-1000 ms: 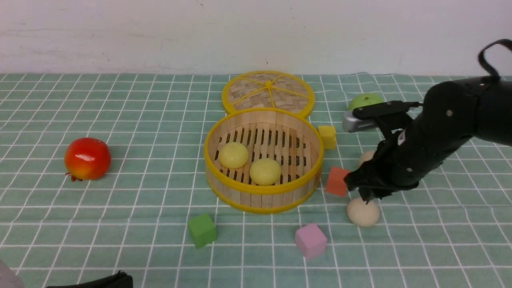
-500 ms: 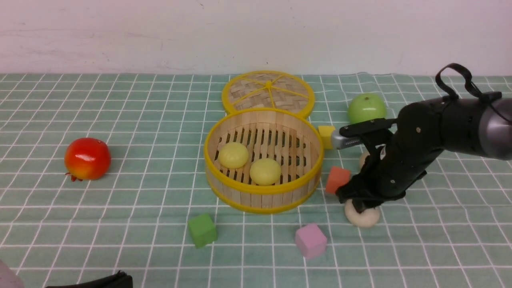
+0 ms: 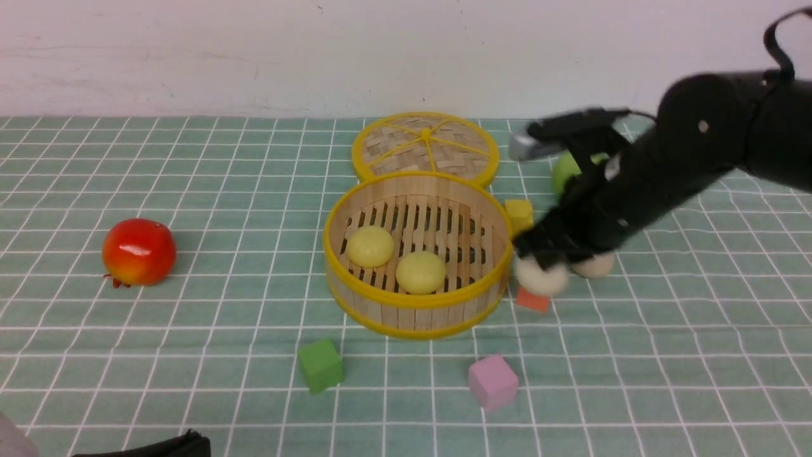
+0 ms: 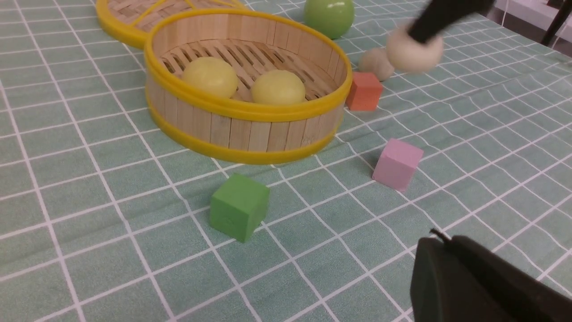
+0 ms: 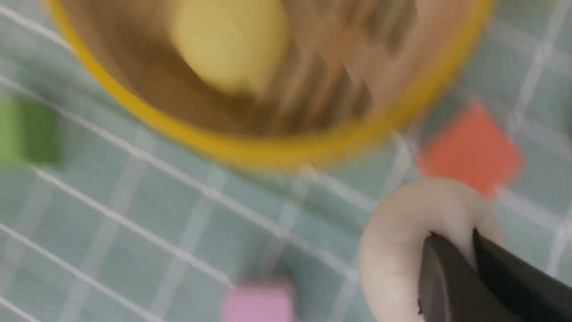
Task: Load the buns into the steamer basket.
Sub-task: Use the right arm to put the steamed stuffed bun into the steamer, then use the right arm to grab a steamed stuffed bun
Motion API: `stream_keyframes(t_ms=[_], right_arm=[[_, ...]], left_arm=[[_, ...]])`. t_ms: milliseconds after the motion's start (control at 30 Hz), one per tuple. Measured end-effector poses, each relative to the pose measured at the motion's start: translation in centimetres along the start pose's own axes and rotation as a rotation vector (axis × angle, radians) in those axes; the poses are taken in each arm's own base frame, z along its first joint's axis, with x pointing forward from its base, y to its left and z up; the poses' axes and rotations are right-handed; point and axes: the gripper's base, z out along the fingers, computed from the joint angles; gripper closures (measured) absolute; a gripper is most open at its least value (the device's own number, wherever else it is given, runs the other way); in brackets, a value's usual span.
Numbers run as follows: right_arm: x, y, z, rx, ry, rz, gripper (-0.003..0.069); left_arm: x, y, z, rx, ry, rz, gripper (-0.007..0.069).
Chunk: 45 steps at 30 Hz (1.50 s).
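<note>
The steamer basket stands mid-table with two pale yellow buns on its slatted floor. My right gripper is shut on an off-white bun, held in the air just right of the basket's wall; the bun also shows in the right wrist view and the left wrist view. A second off-white bun lies on the cloth beside it, partly behind my arm. My left gripper is shut and empty, raised near the table's front edge.
The woven lid lies behind the basket. A green apple is behind my right arm, a red fruit at far left. Foam cubes: yellow, orange, green, pink.
My right gripper came down onto the off-white bun on the cloth, shut on it, then lifted it up and left toward the basket. The left arm has not moved.
</note>
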Motion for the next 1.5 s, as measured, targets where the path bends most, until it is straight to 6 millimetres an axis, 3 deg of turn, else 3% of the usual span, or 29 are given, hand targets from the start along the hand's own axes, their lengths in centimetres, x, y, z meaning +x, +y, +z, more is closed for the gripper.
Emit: stream_keyframes(t_ms=[133,233,333,433,500,533,600,767,867,1067,1100,1167,1233,1333,1500], right_arm=[[-2.0,0.6,1.4,-0.008,-0.112,-0.011,0.0641],[-2.6,0.1,5.0,0.001,-0.115,0.002,0.0617],[-2.7,-0.1,6.7,0.002,-0.099,0.019,0.0592],[-2.8,-0.4,8.9,0.006,-0.087,0.027,0.0497],[-2.7,-0.5,9.4,0.008,-0.086,0.028,0.0465],[-2.4,-0.6,10.1,0.011,-0.074,0.028,0.0403],[-2.2,-0.7,10.6,0.014,-0.063,0.026,0.0346],[-2.6,-0.7,10.4,0.016,-0.071,0.02,0.0239],[-2.9,-0.5,9.5,0.008,-0.057,0.032,0.0218],[-4.5,-0.5,2.9,0.05,-0.045,-0.033,0.0221],[-4.5,-0.5,2.7,0.054,-0.043,-0.035,0.0221],[-4.3,-3.0,1.0,0.147,0.005,0.0,0.0244],[-3.6,-5.9,1.0,0.224,0.065,0.083,0.027],[-2.4,-9.6,2.7,0.275,0.127,0.187,0.0314],[-1.8,-11.9,5.3,0.243,0.096,0.264,0.0344]], left_arm=[[0.0,0.0,0.0,0.0,0.0,0.0,0.0615],[0.0,0.0,0.0,0.0,0.0,0.0,0.0608],[0.0,0.0,0.0,0.0,0.0,0.0,0.0607],[0.0,0.0,0.0,0.0,0.0,0.0,0.0607],[0.0,0.0,0.0,0.0,0.0,0.0,0.0607],[0.0,0.0,0.0,0.0,0.0,0.0,0.0607],[0.0,0.0,0.0,0.0,0.0,0.0,0.0607],[0.0,0.0,0.0,0.0,0.0,0.0,0.0607],[0.0,0.0,0.0,0.0,0.0,0.0,0.0607],[0.0,0.0,0.0,0.0,0.0,0.0,0.0607],[0.0,0.0,0.0,0.0,0.0,0.0,0.0607],[0.0,0.0,0.0,0.0,0.0,0.0,0.0607],[0.0,0.0,0.0,0.0,0.0,0.0,0.0607],[0.0,0.0,0.0,0.0,0.0,0.0,0.0607],[0.0,0.0,0.0,0.0,0.0,0.0,0.0607]])
